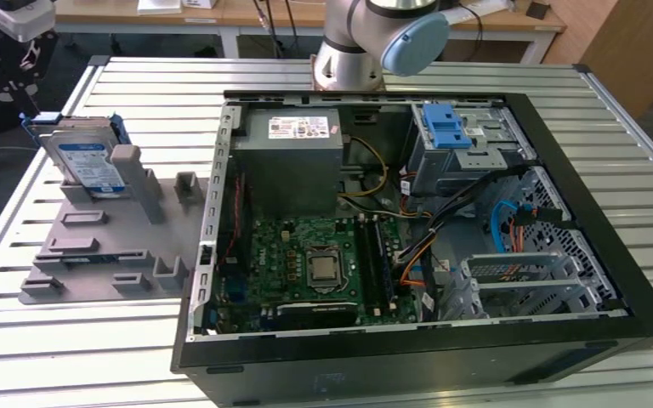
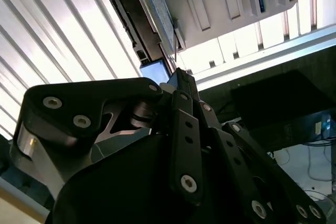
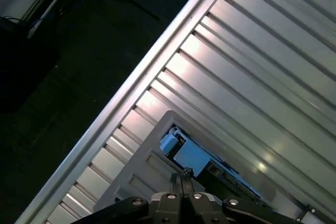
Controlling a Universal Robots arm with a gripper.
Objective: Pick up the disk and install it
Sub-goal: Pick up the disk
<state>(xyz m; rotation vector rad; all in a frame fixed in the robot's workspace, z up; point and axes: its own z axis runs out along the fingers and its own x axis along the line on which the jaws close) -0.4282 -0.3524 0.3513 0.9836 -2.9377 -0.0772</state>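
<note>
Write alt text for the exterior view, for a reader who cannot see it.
The disk stands on edge in a grey holder at the exterior view's left, on a slatted metal table. Beside it an open computer case lies on its side, with its motherboard and drive cage exposed. The arm's base rises beyond it.

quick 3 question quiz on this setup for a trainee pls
1. Where is the disk? A) standing in the grey holder B) lying on the floor C) in a person's hand
2. True or false: the computer case is open, with its inside showing.
3. Fill in: the plastic latch inside the case is ___.
Key: 1 A; 2 true; 3 blue.
</note>
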